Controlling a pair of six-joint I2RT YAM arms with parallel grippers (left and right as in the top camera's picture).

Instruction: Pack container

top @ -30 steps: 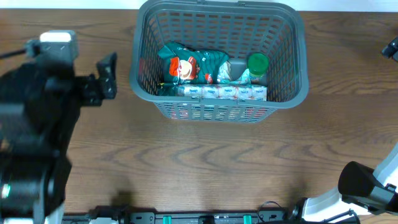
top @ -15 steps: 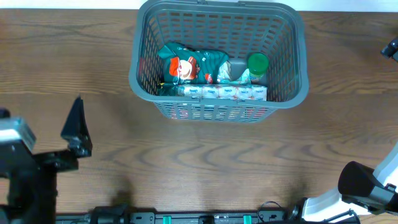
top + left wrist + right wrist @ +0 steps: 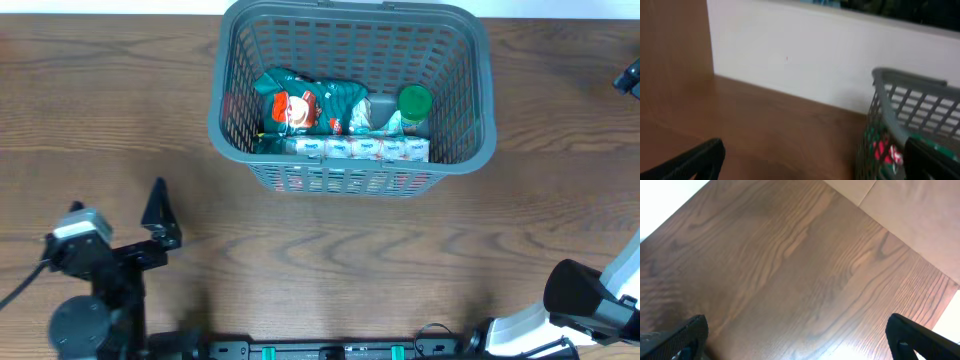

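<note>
Container (image 3: 340, 178) sits at the far middle of the brown wood surface (image 3: 320, 260), flat, w/ its open top up; it's a big dark grey basket w/ slotted walls & a thick rim. Things lie inside it: a green snack bag (image 3: 300, 105) w/ red on it at the left; a row of white & blue packs (image 3: 360, 148) along the near wall; a round green lid (image 3: 414, 101) at the right. Left hand (image 3: 810, 162) is high over the near left part of the surface, well apart from the container; its two black fingers (image 3: 695, 162) are spread wide & nothing is btw them; its cam sees the container's corner on the right & a white wall (image 3: 790, 55) behind. Right hand (image 3: 797, 342) is wide open, fingers far apart, nothing in it; its cam looks down on wood grain; the right arm (image 3: 590, 300) pokes in at the near right corner.
</note>
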